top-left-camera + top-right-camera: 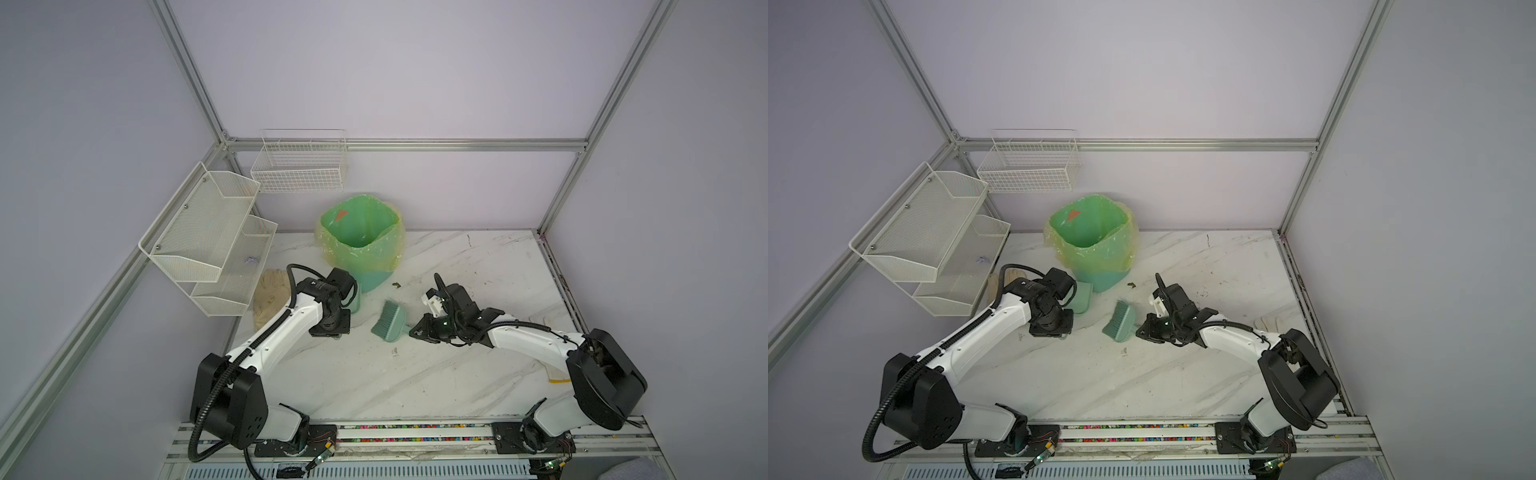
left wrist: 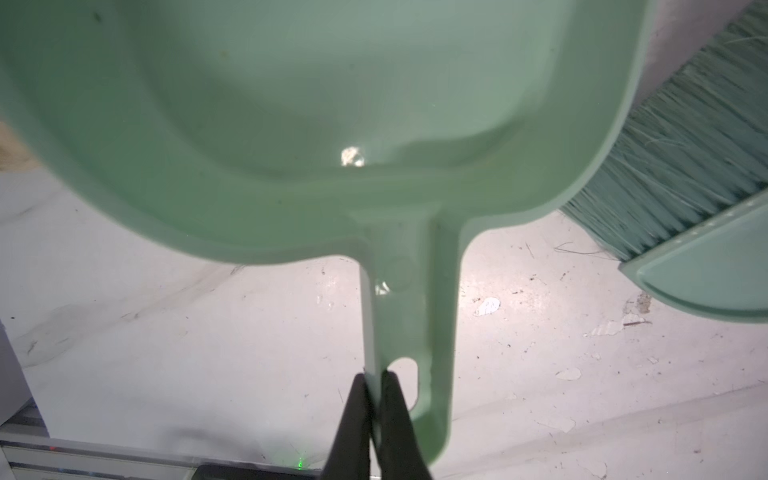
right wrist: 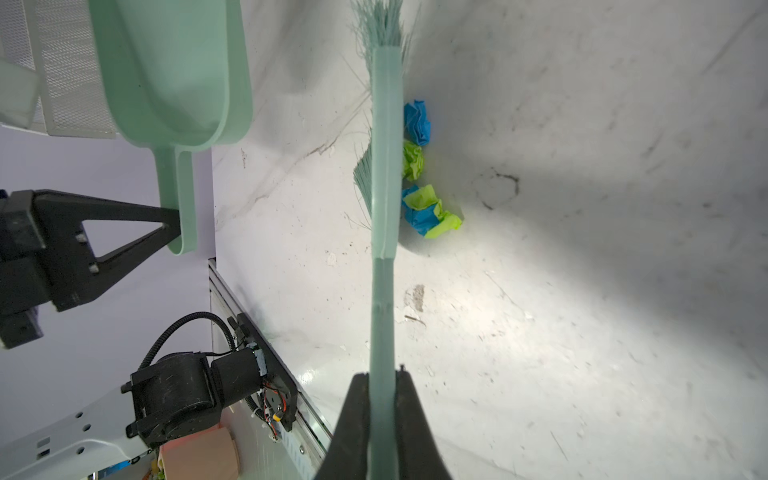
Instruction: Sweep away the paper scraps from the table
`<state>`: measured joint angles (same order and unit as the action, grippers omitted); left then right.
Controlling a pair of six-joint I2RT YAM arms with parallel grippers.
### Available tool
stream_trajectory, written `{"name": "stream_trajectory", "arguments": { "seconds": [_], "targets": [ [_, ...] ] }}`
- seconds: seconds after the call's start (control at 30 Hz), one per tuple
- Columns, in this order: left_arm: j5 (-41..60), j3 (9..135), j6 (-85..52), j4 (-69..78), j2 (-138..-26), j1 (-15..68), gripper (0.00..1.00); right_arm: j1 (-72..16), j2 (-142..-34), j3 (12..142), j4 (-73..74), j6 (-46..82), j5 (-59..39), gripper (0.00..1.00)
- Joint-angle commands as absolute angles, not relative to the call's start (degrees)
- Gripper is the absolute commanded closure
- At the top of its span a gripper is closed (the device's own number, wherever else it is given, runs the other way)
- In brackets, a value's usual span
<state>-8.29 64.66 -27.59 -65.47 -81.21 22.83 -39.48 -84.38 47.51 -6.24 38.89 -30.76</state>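
Blue/lime scraps [image 3: 412, 160] nxt to brush [image 3: 384, 166]

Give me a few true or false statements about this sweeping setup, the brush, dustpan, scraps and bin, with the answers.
1. The left jaws are shut on the dustpan handle. True.
2. The right jaws are open and hold nothing. False: they are shut on the brush handle.
3. Some paper scraps lie on the table beside the brush. True.
4. The dustpan holds scraps. False: no scraps show in it.
5. The bin lies tipped over. False: it stands upright.
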Motion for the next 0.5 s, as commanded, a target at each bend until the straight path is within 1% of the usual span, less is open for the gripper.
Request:
{"name": "stream_trajectory", "arguments": {
  "seconds": [0.0, 0.27, 0.47],
  "targets": [
    [-7.05, 62.92, -29.44, -63.48, -80.48, 24.30, 1.00, -39.14, -80.61, 47.79, -10.87, 37.80, -29.69, 1.00],
    [-6.06, 62.07, -31.40, -63.34, -79.85, 28.05, 1.00, -37.81, -80.01, 56.73, -14.54, 34.74, -28.28, 1.00],
    [-6.01, 60.66, -32.60, -63.49, -78.76, 29.83, 1.00, -36.56, -80.78, 58.92, -17.37, 32.01, -26.66, 1.00]
  ]
}}
